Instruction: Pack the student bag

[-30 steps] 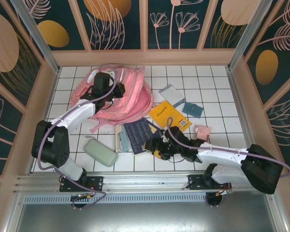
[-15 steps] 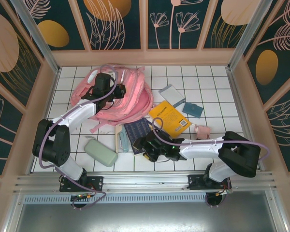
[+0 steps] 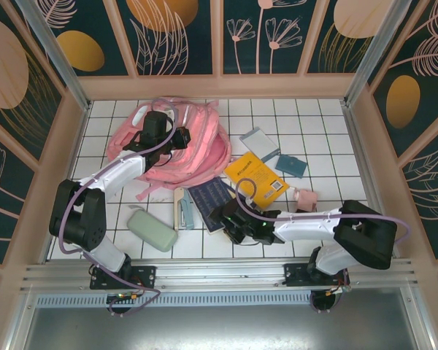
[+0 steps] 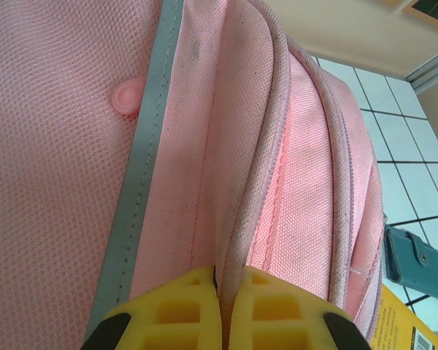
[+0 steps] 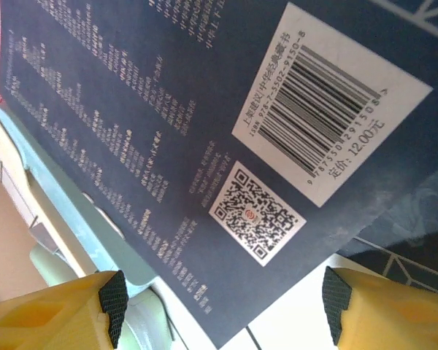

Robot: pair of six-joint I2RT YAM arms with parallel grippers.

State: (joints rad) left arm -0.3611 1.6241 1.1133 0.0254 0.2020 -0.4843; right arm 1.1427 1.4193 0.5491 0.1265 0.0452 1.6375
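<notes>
A white tiled table (image 3: pixel 328 131) sits inside walls of dark teal panels (image 3: pixel 179 36) painted with pale leaves and gold ovals. At far left on the tiles lies the student bag (image 3: pixel 201 153), slumped and pink. The left gripper (image 3: pixel 178 137) rests on top of it, and the left wrist view gives the detail: yellow pads (image 4: pixel 186 306) pressed together on a corded seam of the bag (image 4: pixel 58 182), beside a grey strip (image 4: pixel 142 182) and a round pink snap (image 4: pixel 125 95). Nearer the arms lie a green case (image 3: pixel 152 230) and a dark blue book (image 3: pixel 210 197). The right gripper (image 3: pixel 226 219) hovers at the book's near edge. From its wrist camera the jaws stand wide apart (nothing between them) over the cover (image 5: pixel 153 124), with its barcode label (image 5: pixel 328 109) and QR code (image 5: pixel 257 211). Rightward come a yellow book (image 3: pixel 257 177), a teal wallet (image 3: pixel 290 166) and a small pink item (image 3: pixel 304 197).
</notes>
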